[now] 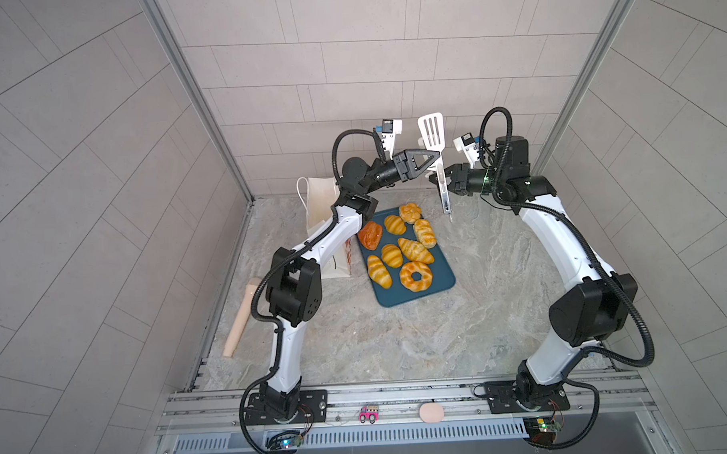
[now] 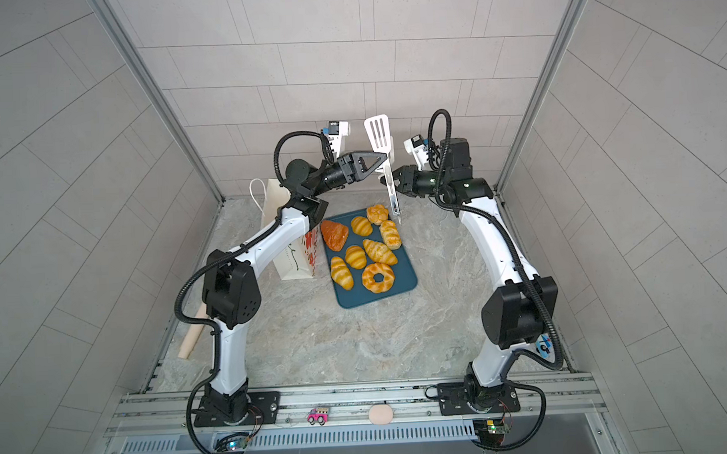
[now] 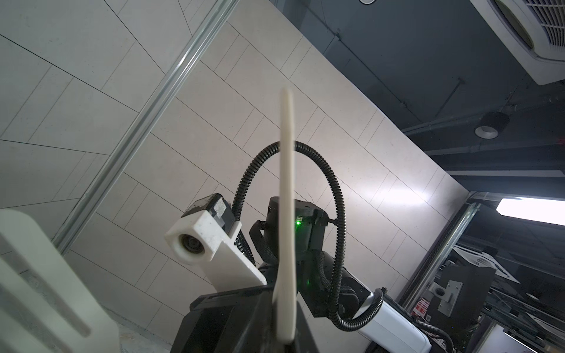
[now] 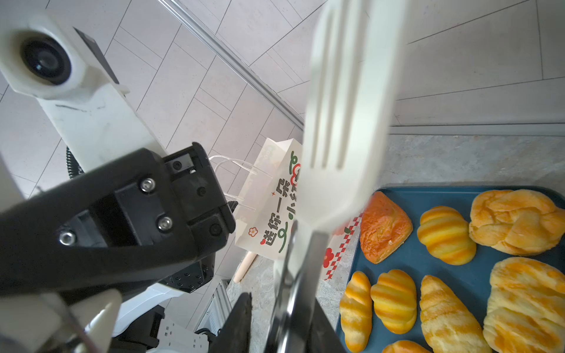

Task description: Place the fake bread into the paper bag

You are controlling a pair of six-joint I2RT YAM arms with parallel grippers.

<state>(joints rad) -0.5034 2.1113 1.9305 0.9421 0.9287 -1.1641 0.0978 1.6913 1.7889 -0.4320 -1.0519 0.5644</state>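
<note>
1. Nothing looks bagged: all eight pieces of fake bread point(image 1: 414, 251) lie on the blue tray point(image 1: 414, 299), paper bag point(image 1: 317, 200) just beside it
2. Your left end effector point(image 1: 435, 158) clenches the spatula point(image 1: 431, 130); whether the right end effector point(image 1: 441, 178) grips its handle you cannot tell
</note>
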